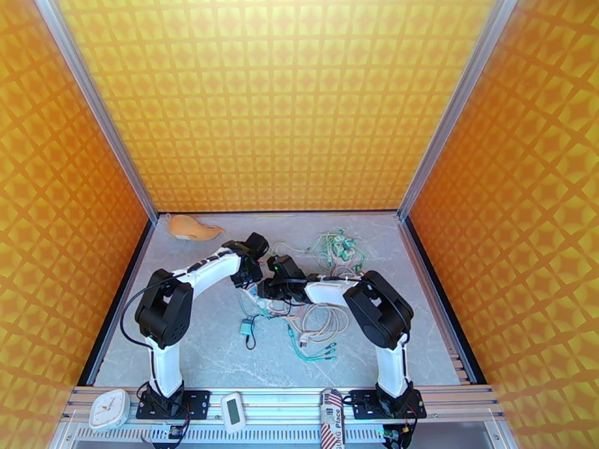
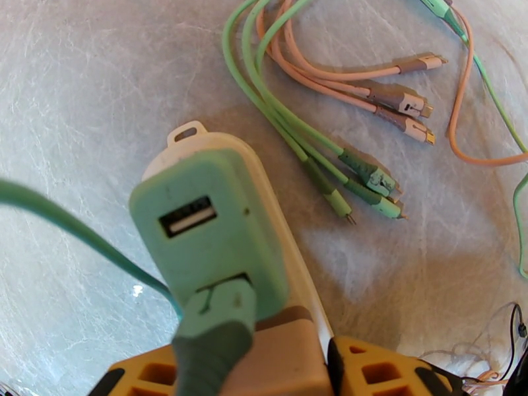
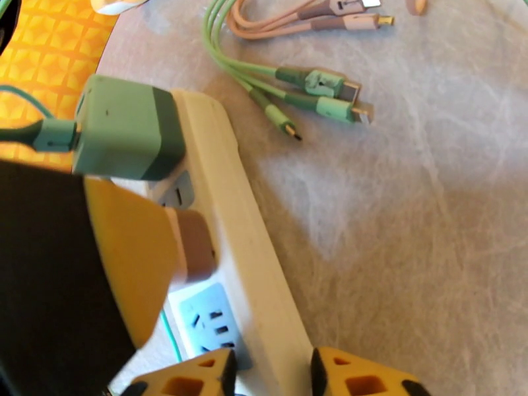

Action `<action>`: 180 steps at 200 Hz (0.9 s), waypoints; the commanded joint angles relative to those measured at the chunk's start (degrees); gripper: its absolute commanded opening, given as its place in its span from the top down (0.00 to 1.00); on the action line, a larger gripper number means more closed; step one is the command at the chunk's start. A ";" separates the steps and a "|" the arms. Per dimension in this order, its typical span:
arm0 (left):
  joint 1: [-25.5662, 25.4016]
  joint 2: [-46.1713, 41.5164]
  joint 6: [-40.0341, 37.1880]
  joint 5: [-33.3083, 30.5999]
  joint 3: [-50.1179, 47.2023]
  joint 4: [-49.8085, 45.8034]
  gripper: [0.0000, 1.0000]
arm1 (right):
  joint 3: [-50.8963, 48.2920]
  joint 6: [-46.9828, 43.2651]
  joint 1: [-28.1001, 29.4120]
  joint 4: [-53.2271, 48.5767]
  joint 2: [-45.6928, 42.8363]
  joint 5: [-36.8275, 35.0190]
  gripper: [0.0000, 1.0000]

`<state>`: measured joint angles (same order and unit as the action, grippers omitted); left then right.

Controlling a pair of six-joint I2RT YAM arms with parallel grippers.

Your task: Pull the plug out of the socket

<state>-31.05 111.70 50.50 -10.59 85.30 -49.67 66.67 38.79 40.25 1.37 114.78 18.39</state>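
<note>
A white power strip (image 3: 254, 259) lies on the grey table (image 1: 187, 338) at mid-table, where both arms meet. A green USB charger (image 2: 204, 226) with a green cable is plugged into its far end. Beside that sits a pinkish-beige plug (image 3: 193, 249), also seen close up as the plug (image 2: 290, 351) in the left wrist view. My left gripper (image 2: 254, 361) is shut on this plug, its yellow finger (image 3: 125, 259) pressed to the plug's side. My right gripper (image 3: 270, 371) is shut across the strip's body. In the top view the left gripper (image 1: 253, 282) and right gripper (image 1: 278, 287) nearly touch.
Loose green charging leads (image 2: 356, 173) and pink leads (image 2: 396, 100) lie just beyond the strip. A cable tangle (image 1: 337, 248) sits at the back, more coils (image 1: 318, 327) and a small teal adapter (image 1: 247, 328) in front. An orange object (image 1: 195, 229) rests in the back left corner.
</note>
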 commanded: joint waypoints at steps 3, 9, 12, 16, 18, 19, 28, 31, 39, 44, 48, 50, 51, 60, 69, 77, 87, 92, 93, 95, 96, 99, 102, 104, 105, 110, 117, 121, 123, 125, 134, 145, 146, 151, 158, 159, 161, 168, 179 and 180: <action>0.72 -2.83 -0.86 0.92 -0.43 -0.77 0.60 | 0.37 1.37 -0.04 -2.52 2.88 -1.60 0.66; 0.79 -3.20 -0.89 0.97 -0.36 -0.95 0.60 | 0.38 1.41 -0.07 -3.35 2.99 -2.18 0.66; 0.78 -3.41 -0.88 1.00 -0.27 -0.95 0.60 | 0.45 1.43 -0.08 -3.84 3.05 -2.53 0.66; 0.77 -3.77 -0.91 1.01 -0.16 -1.12 0.60 | 0.55 1.48 -0.08 -4.44 3.16 -2.92 0.66; 0.87 -3.95 -0.92 1.01 -0.14 -1.24 0.60 | 0.62 1.47 -0.08 -4.70 3.23 -3.06 0.66; 0.93 -4.03 -0.93 1.01 -0.05 -1.27 0.60 | 0.55 1.51 -0.08 -4.79 3.29 -3.17 0.66; 1.01 -4.87 -0.93 0.97 0.05 -1.38 0.60 | 0.40 1.47 -0.02 -5.05 3.42 -3.34 0.66; 1.06 -5.11 -0.93 0.93 0.20 -1.36 0.60 | 0.22 1.47 -0.08 -4.98 3.43 -3.29 0.66; 1.12 -5.79 -1.02 0.97 0.58 -1.55 0.60 | -0.10 1.74 -0.08 -4.82 3.49 -3.28 0.66; 1.12 -6.07 -1.10 0.94 0.78 -1.80 0.59 | -0.23 1.80 -0.08 -4.71 3.45 -3.35 0.66; 1.20 -6.36 -1.10 0.97 0.96 -1.98 0.59 | -0.31 1.83 -0.02 -4.75 3.51 -3.31 0.66; 1.28 -6.53 -1.10 0.95 1.04 -2.00 0.59 | -0.38 1.87 -0.05 -4.74 3.50 -3.33 0.66; 1.27 -6.60 -1.11 0.94 1.07 -2.01 0.59 | -0.39 1.89 -0.06 -4.72 3.46 -3.35 0.66; 1.34 -7.21 -1.09 1.00 1.36 -2.23 0.59 | -0.56 1.99 -0.06 -4.76 3.50 -3.44 0.66; 1.42 -7.80 -1.11 1.04 1.64 -2.36 0.59 | -0.73 2.08 -0.08 -4.78 3.39 -3.69 0.66; 1.43 -8.18 -1.13 1.16 1.83 -2.53 0.59 | -0.83 2.08 -0.08 -4.84 3.36 -3.74 0.67; 1.45 -8.66 -1.19 1.29 2.17 -2.79 0.59 | -0.84 2.13 -0.08 -4.88 3.33 -3.72 0.67; 1.46 -8.82 -1.20 1.36 2.31 -3.01 0.59 | -0.87 2.09 -0.08 -4.89 3.33 -3.72 0.67; 1.45 -8.84 -1.20 1.40 2.32 -3.04 0.59 | -0.90 2.04 -0.04 -4.93 3.34 -3.72 0.67; 1.45 -8.99 -1.26 1.42 2.39 -3.06 0.59 | -0.92 2.01 -0.07 -4.96 3.30 -3.76 0.67; 1.44 -9.02 -1.27 1.39 2.41 -3.10 0.59 | -0.93 2.00 -0.08 -4.96 3.28 -3.74 0.67; 1.45 -9.12 -1.28 1.43 2.34 -3.22 0.59 | -0.87 2.00 -0.08 -5.03 3.19 -3.77 0.67; 1.51 -9.34 -1.28 1.44 2.33 -3.30 0.59 | -0.86 2.00 -0.06 -5.02 3.09 -3.73 0.67; 1.45 -9.42 -1.28 1.45 2.40 -3.32 0.59 | -0.85 1.93 -0.08 -5.05 3.04 -3.79 0.67; 1.48 -9.50 -1.28 1.45 2.36 -3.33 0.59 | -0.85 1.96 -0.08 -5.05 3.02 -3.79 0.67; 1.45 -9.85 -1.28 1.51 2.38 -3.41 0.59 | -0.84 1.83 -0.08 -5.07 2.82 -3.73 0.67; 1.52 -10.44 -1.37 1.53 2.36 -3.42 0.59 | -0.63 1.66 -0.08 -5.19 2.54 -3.75 0.66; 1.47 -10.81 -1.45 1.45 2.39 -3.37 0.59 | -0.58 1.56 -0.08 -5.27 2.34 -3.78 0.66; 1.46 -10.96 -1.50 1.51 2.41 -3.45 0.59 | -0.52 1.54 -0.08 -5.31 2.21 -3.80 0.66; 1.44 -11.15 -1.53 1.49 2.42 -3.49 0.59 | -0.37 1.42 -0.08 -5.38 2.14 -3.82 0.66; 1.47 -11.92 -1.84 1.50 2.32 -3.59 0.59 | 0.04 0.93 -0.08 -5.82 1.58 -3.96 0.65; 1.62 -12.70 -2.41 1.43 2.19 -3.99 0.59 | 0.92 0.28 -0.06 -6.83 0.59 -4.15 0.64; 1.61 -12.80 -2.41 1.44 2.13 -4.05 0.59 | 1.00 0.17 -0.07 -6.86 0.47 -4.19 0.64; 1.60 -13.15 -2.95 1.53 2.02 -4.15 0.59 | 1.44 -0.28 -0.08 -7.40 -0.11 -4.36 0.63; 1.72 -13.63 -3.65 1.54 1.81 -4.35 0.59 | 1.90 -0.76 -0.09 -7.90 -1.00 -4.68 0.62; 1.71 -13.67 -3.78 1.49 1.72 -4.37 0.59 | 1.98 -0.92 -0.09 -7.93 -1.16 -4.68 0.62; 1.74 -13.80 -3.95 1.53 1.58 -4.40 0.59 | 2.12 -1.15 -0.08 -8.04 -1.54 -4.73 0.62; 1.69 -14.41 -4.49 1.42 0.99 -4.39 0.59 | 2.46 -1.90 -0.08 -8.31 -2.65 -5.00 0.60; 1.81 -15.35 -5.45 1.43 -0.34 -4.11 0.59 | 3.00 -3.00 -0.08 -8.92 -4.65 -5.51 0.58; 1.79 -15.41 -5.52 1.40 -0.45 -4.07 0.59 | 3.01 -3.10 -0.08 -8.96 -4.87 -5.58 0.58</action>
<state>-29.87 99.59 48.01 -9.67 86.28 -52.51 68.12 39.07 40.36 -2.00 114.48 16.38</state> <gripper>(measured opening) 0.444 0.401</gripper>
